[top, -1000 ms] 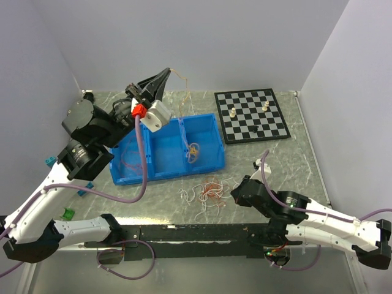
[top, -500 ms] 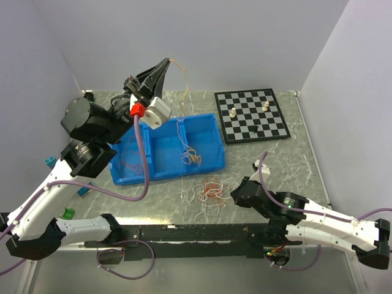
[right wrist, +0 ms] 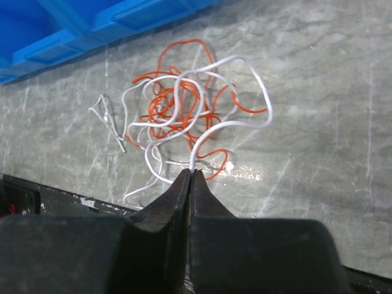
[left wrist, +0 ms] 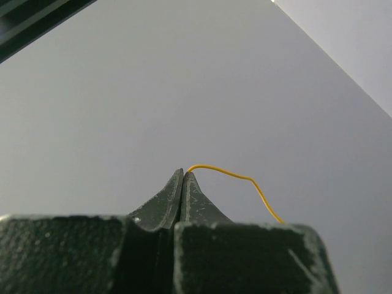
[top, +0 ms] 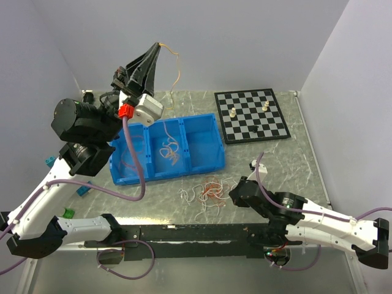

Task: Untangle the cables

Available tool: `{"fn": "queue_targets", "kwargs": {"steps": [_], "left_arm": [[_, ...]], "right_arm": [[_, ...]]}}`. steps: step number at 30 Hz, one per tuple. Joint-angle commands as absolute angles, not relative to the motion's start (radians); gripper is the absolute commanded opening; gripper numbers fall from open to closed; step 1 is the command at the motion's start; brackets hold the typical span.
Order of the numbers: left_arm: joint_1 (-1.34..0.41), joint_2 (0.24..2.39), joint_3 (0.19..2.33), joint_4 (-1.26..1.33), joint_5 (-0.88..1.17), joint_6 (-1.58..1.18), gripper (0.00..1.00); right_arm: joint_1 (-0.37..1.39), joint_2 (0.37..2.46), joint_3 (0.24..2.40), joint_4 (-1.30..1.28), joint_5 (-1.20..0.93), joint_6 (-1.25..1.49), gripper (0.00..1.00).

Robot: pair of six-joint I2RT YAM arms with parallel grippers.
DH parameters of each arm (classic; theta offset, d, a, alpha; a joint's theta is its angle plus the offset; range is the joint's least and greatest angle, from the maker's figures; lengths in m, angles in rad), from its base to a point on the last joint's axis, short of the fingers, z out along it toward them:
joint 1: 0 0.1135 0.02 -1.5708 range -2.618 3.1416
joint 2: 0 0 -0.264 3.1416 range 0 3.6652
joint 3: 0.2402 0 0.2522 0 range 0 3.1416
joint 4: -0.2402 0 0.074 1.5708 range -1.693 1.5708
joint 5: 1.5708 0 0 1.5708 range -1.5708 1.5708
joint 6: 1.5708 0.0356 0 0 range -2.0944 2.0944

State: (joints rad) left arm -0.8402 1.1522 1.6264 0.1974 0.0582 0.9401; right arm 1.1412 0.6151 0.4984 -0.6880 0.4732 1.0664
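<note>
Left gripper (top: 158,46) raised, jaws closed on 1 orange cable (left wrist: 228,174); right gripper (right wrist: 191,175) pinched shut on white cable (right wrist: 228,121) of tangle (top: 209,191), on desk (top: 288,160) at 5 o'clock of blue bin (top: 184,173)

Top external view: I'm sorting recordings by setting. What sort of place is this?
Likely a robot-lab test cell: blank white walls box in a marbled table, which holds practice props: a blue bin, a chessboard and tangled cables.
</note>
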Motion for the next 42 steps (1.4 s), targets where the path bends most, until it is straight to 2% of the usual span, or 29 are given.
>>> {"fn": "queue_targets", "kwargs": {"steps": [1,2,3,6,9,14,17,20,24,27,30,33,34,42], "left_arm": [[-0.841,1.137,1.651,0.221,0.095,0.934,0.01],[-0.842,1.134,1.651,0.218,0.101,0.927,0.01],[-0.845,1.134,1.655,0.210,0.106,0.925,0.01],[-0.864,1.135,1.667,0.190,0.106,0.925,0.01],[-0.882,1.138,1.684,0.176,0.103,0.940,0.01],[-0.922,1.144,1.715,0.144,0.086,0.963,0.01],[-0.948,1.147,1.729,0.127,0.069,0.983,0.01],[-0.971,1.144,1.740,0.115,0.058,1.000,0.01],[-0.991,1.143,1.749,0.101,0.041,1.014,0.01],[-1.003,1.137,1.747,0.095,0.029,1.022,0.01],[-1.014,1.132,1.743,0.097,0.021,1.032,0.01],[-1.022,1.134,1.746,0.109,0.009,1.042,0.01],[-1.025,1.134,1.744,0.118,0.005,1.048,0.01],[-1.039,1.158,1.689,0.406,-0.055,1.189,0.01]], "right_arm": [[1.147,0.574,0.551,-0.554,0.472,0.886,0.27],[1.147,0.566,0.560,-0.498,0.463,0.838,0.42],[1.147,0.557,0.563,-0.442,0.456,0.787,0.51],[1.147,0.564,0.558,-0.257,0.420,0.633,0.67],[1.147,0.621,0.535,-0.051,0.378,0.482,0.75],[1.147,0.784,0.532,0.247,0.272,0.263,0.81],[1.146,0.886,0.555,0.354,0.293,0.164,0.90],[1.132,0.955,0.554,0.486,0.296,0.104,0.94],[1.075,1.029,0.569,0.552,0.313,0.106,0.91],[1.042,1.048,0.560,0.590,0.313,0.121,0.83],[1.026,1.066,0.578,0.554,0.282,0.139,0.61],[1.025,1.074,0.592,0.497,0.259,0.176,0.34],[1.023,1.072,0.586,0.489,0.244,0.184,0.29],[1.025,1.032,0.477,0.482,0.233,0.291,0.26]]}}
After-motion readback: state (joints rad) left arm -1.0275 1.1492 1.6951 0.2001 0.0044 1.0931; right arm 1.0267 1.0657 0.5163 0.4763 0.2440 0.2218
